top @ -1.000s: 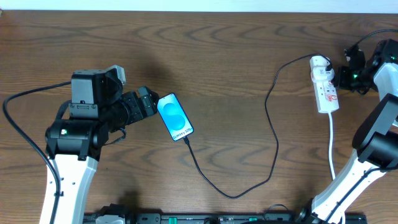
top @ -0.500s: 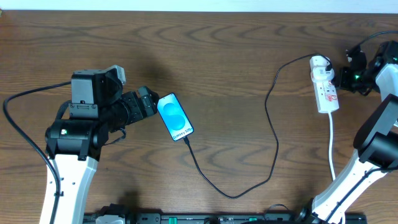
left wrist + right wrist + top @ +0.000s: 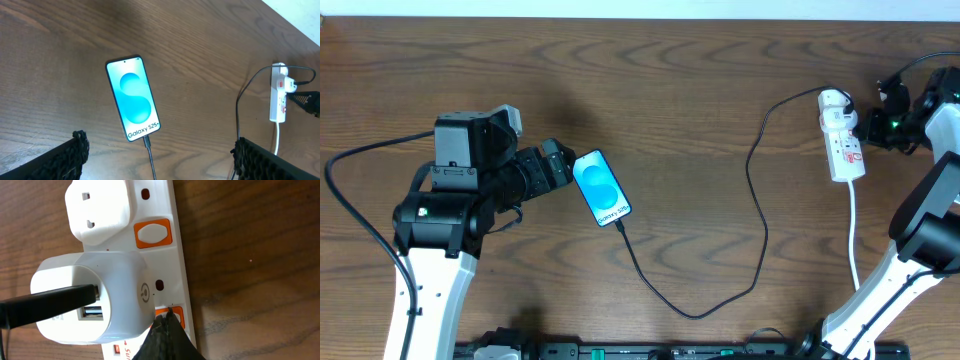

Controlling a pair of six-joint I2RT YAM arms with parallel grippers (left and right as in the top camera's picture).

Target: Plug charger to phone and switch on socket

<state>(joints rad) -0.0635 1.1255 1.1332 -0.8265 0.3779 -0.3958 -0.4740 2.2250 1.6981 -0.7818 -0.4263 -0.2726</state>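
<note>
Gaping wide with nothing between its jaws, the left gripper (image 3: 560, 168) hovers over the wooden table (image 3: 670, 80). In the left wrist view its two black fingers (image 3: 75, 152) stand far apart at the bottom corners. The phone (image 3: 133, 98) lies face up well below those fingertips, not gripped. Its blue-and-cyan screen is lit, and its "Galaxy" end points towards the gripper's right finger side.

The charger (image 3: 760, 215) meets the phone's lower short edge, where its small black plug tip (image 3: 146, 141) appears to be seated in the port. From there the thin cable drops away, loops across the table and climbs towards the far right.

The socket (image 3: 843, 145) lies directly in front of the right gripper (image 3: 873, 124), and its white cord (image 3: 853, 230) trails back towards that arm's base. The right gripper is clenched tight and holds nothing. In the right wrist view its closed tip touches an orange-rimmed switch (image 3: 172, 316) right beside the white adapter (image 3: 100, 295), which carries the black cable. Further from the tip are a second orange switch (image 3: 152, 234) and a rounded white plug (image 3: 100, 210).
</note>
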